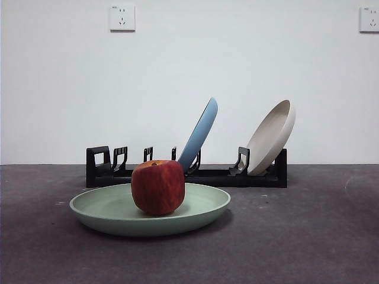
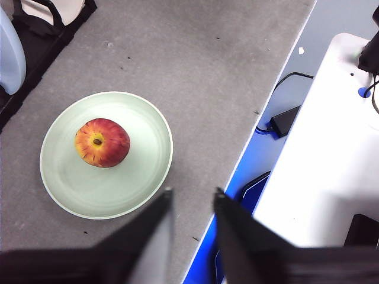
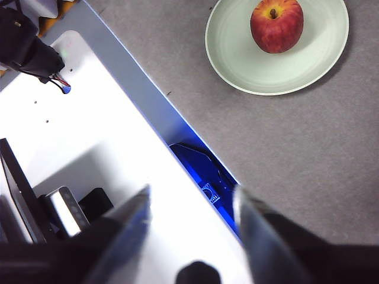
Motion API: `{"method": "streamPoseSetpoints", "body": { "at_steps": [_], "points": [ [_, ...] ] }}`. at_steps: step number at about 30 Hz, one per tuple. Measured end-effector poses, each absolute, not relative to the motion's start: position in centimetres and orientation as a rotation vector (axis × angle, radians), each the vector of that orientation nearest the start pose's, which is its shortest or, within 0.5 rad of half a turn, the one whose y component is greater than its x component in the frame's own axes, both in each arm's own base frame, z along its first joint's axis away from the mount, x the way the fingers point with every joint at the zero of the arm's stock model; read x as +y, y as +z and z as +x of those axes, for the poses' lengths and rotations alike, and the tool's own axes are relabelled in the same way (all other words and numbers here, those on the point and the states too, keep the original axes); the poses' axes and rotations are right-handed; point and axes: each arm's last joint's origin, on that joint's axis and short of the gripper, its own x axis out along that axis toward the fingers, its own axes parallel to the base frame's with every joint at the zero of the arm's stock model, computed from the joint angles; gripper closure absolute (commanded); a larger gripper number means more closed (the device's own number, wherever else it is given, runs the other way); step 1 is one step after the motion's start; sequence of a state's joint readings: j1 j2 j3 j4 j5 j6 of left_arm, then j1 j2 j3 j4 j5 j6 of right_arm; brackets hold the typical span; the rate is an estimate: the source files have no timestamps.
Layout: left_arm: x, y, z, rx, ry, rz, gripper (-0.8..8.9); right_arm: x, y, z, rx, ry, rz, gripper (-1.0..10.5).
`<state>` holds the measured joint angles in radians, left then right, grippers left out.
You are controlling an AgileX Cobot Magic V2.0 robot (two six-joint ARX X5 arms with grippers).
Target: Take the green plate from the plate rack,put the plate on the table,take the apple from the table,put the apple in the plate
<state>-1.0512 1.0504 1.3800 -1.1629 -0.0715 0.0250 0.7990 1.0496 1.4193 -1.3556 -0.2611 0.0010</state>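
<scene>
Even, bright, diffuse light; soft shadow under green plate (image 1: 118,220) on counter (image 1: 308,236). Front view sharp. Wrist views: near hands blurred, white surface slightly overexposed.

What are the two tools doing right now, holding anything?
Left tool: open, holding nothing, up above the table's edge.
Right tool: open, holding nothing, back over the white base.

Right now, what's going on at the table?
Nothing is being handled. The apple sits in the green plate, which lies flat on the table in front of the plate rack. The left gripper and right gripper are both open, empty and pulled back near the table's edge.
</scene>
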Motion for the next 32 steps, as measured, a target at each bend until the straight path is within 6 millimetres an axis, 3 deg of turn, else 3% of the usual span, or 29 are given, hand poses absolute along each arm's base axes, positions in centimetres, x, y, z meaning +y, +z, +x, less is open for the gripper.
{"method": "streamPoseSetpoints", "body": {
  "at_steps": [25, 29, 32],
  "points": [
    [-14.4, 39.9, 8.7, 0.676, -0.884, 0.489, 8.17, 11.0, 39.8, 9.7, 0.989, 0.966, -0.269, 9.5],
    [-14.1, 40.1, 9.5, 0.650, -0.837, 0.480, 8.17, 11.0, 39.8, 9.7, 0.989, 0.966, -0.269, 9.5],
    [-13.4, 41.3, 10.9, 0.536, -0.764, 0.399, 8.17, 11.0, 39.8, 9.7, 0.989, 0.966, -0.269, 9.5]
  ]
}}
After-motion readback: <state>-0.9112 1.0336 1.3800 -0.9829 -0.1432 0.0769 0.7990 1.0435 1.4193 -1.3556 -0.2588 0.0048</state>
